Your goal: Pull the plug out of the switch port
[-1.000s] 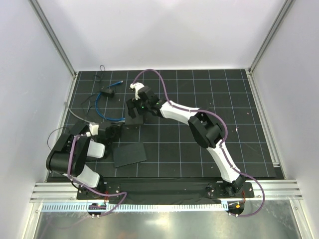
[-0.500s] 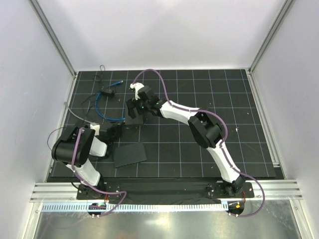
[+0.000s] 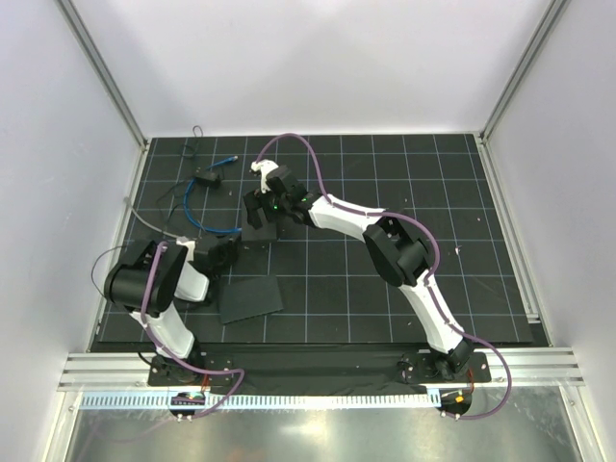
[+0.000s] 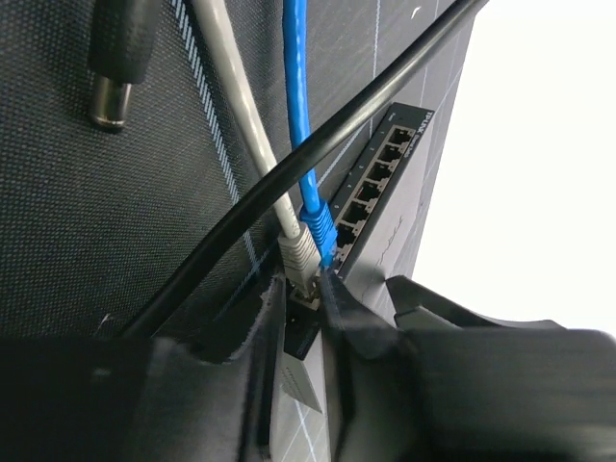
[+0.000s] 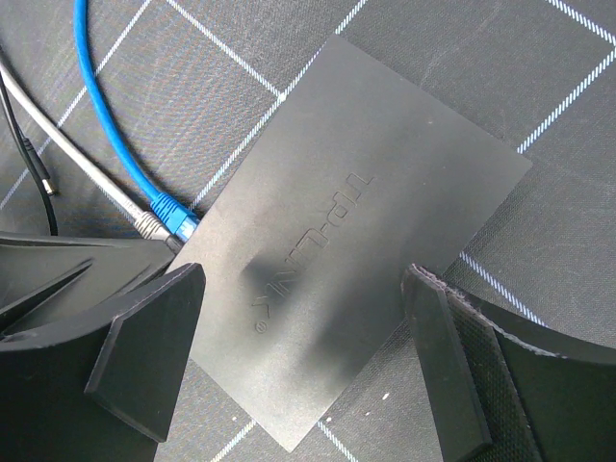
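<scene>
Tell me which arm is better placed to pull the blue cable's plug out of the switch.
Probably left: the left gripper sits right at the plug, fingertips beside the port row. The right gripper is open astride the switch, suited to bracing it.

The mat [image 3: 462, 192] is black, ruled with a thin white grid. The switch [image 5: 356, 221] is matte black, with raised lettering in the same black. The plug [image 4: 318, 228] is bright blue, matching its blue cable [image 4: 296, 96]. Beside it, the second cable [image 4: 236, 106] and its connector are pale grey. The thick wire [image 4: 318, 140] is black. The barrel connector [image 4: 120, 48] is black with a silvery tip. The slab [image 3: 248, 298] towards the table's near left corner is plain black. Both arms [image 3: 346, 217] are white with black joints and carry purple hoses. The rail [image 3: 337, 371] along the near edge is silver.
</scene>
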Tool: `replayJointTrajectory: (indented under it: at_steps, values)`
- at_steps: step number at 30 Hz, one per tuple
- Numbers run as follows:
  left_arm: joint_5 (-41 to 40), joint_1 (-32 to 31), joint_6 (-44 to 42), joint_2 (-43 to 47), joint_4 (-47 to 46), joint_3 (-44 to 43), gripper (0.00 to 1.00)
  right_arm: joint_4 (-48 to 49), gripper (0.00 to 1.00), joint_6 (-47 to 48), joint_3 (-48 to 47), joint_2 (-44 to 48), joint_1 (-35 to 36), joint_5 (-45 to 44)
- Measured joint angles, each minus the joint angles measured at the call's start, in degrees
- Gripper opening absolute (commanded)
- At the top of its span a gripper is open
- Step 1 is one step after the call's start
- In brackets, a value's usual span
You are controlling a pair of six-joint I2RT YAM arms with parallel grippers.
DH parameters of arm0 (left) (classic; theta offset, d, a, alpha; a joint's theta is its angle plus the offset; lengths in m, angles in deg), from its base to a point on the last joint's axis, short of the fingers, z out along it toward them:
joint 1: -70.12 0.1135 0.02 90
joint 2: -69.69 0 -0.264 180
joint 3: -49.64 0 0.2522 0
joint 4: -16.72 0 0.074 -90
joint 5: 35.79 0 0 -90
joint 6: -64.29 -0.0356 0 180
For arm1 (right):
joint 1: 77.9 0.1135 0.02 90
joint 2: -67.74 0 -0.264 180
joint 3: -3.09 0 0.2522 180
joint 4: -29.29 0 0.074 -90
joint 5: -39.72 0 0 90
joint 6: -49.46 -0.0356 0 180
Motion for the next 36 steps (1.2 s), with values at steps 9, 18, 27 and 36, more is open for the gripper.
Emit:
replayJointTrajectory:
  at_steps: [9,18,27,36]
  values:
    - [-0.6,-0.2,0.6,-0.5,-0.6,0.0,0.1,-0.8,0.92,0.0,-0.3,0.0,0.0,0.0]
    - [-0.6,-0.3,0.6,-2.8,-4.1,0.0,0.0,-6.3,0.89,1.4,-3.9,-1.0,2.0,-4.1]
    - [-0.6,-0.5,0.9,-5.9,-8.9,0.0,0.0,-11.8,0.95,3.5,-12.2,-5.7,5.5,-13.0]
    - [-0.7,-0.6,1.1,-6.9,-11.1,0.5,0.0,-15.2,0.96,4.8,-18.9,-9.9,7.0,-19.1]
